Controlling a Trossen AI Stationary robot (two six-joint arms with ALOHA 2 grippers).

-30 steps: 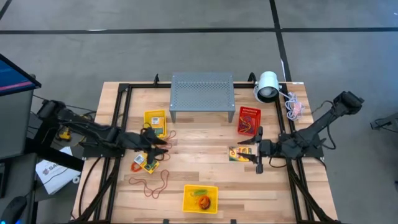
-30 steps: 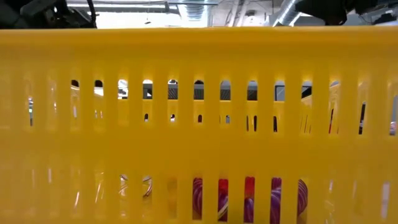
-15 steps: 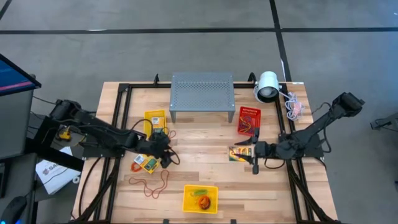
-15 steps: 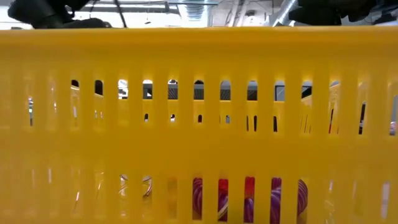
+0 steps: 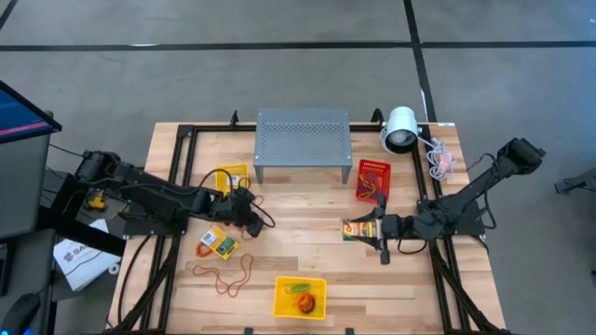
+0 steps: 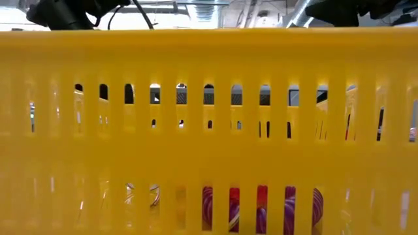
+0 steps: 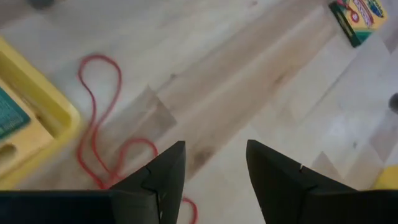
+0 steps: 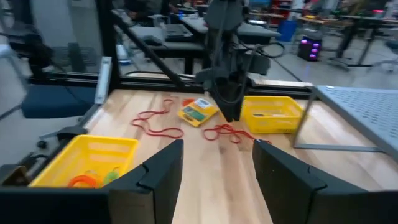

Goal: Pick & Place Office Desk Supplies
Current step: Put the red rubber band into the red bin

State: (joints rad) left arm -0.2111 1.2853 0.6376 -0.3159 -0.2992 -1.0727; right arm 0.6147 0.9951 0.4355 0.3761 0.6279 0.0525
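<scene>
Only yellow basket wall (image 6: pixel 209 130) down low.

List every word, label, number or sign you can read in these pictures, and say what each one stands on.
None can be read for certain.
Crayon box: printed lettering on its face, too blurred to read.
Crayon box by the right tool: print too small to read.
Crayon box by the left arm: label too small to read.
White paper beside the table: dark letters, cut off and too small to read.
</scene>
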